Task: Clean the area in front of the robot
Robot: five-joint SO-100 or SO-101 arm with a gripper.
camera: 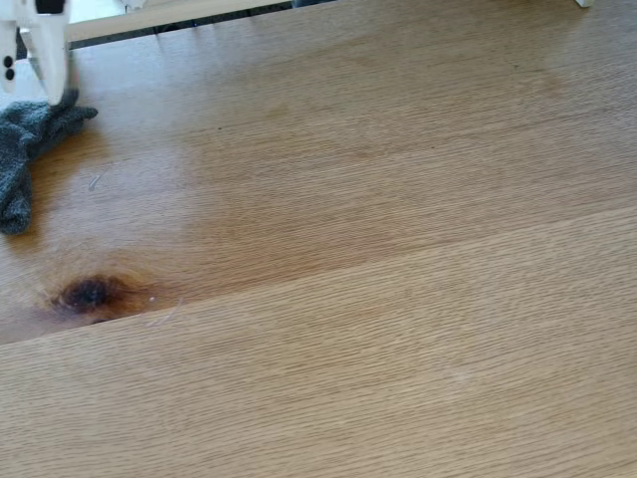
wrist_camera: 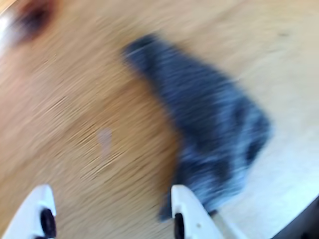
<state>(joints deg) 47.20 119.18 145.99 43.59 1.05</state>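
Oak planks made up the table (camera: 398, 299), with a dark knot (camera: 90, 293) in the wood. Up past the knot, at the table's left edge in the fixed view, lay a grey cloth (camera: 25, 149). The robot (camera: 45, 45) stood right at the cloth's top end. In the blurry wrist view the gripper (wrist_camera: 114, 199) had its jaws spread wide, one tip beside the cloth. To wipe well, it should probably pinch a thick fold first. No boxes or bowls were seen.
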